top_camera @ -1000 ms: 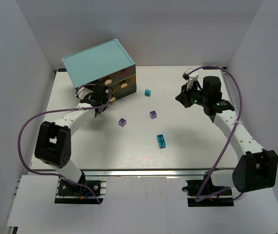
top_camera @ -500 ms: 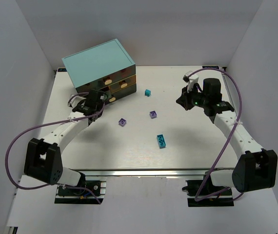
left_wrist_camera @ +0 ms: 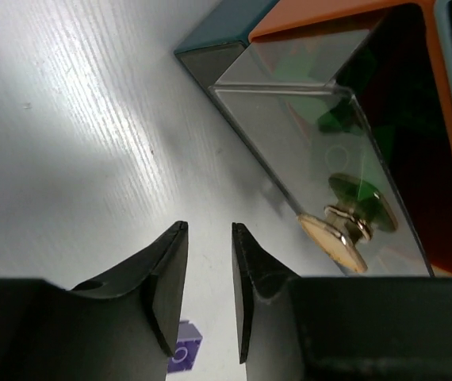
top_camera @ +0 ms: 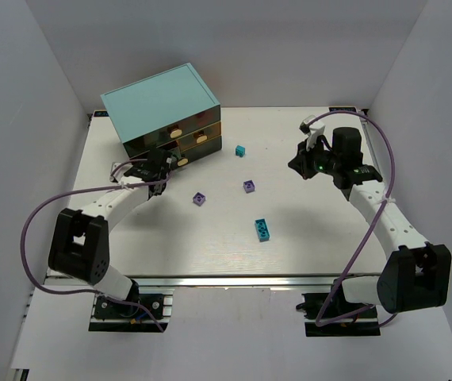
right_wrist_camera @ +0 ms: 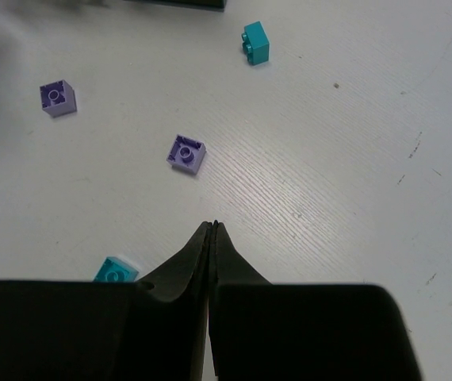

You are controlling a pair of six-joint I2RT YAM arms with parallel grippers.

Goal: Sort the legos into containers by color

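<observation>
The light-teal cabinet (top_camera: 162, 103) stands at the back left, its brownish drawers (top_camera: 197, 138) facing the table. My left gripper (top_camera: 157, 168) hovers just in front of the lower left drawer; in the left wrist view it (left_wrist_camera: 209, 227) is open by a narrow gap and empty. Right of it is a translucent drawer (left_wrist_camera: 305, 127) with a cream knob (left_wrist_camera: 333, 242) and green bricks (left_wrist_camera: 345, 119) inside. My right gripper (top_camera: 301, 164) is shut and empty (right_wrist_camera: 212, 226) above the table. Two purple bricks (top_camera: 200, 199) (top_camera: 248, 186) and two cyan bricks (top_camera: 240, 150) (top_camera: 262, 228) lie loose.
White walls close in the table on the left, back and right. In the right wrist view the purple bricks (right_wrist_camera: 186, 153) (right_wrist_camera: 57, 98) and cyan bricks (right_wrist_camera: 255, 42) (right_wrist_camera: 115, 271) lie ahead and left of the fingers. A purple brick (left_wrist_camera: 182, 353) shows below my left fingers.
My left arm has swung its elbow outward and to the front, and its gripper has shifted slightly down-left along the cabinet front. The right arm has barely moved. The bricks have not moved.
</observation>
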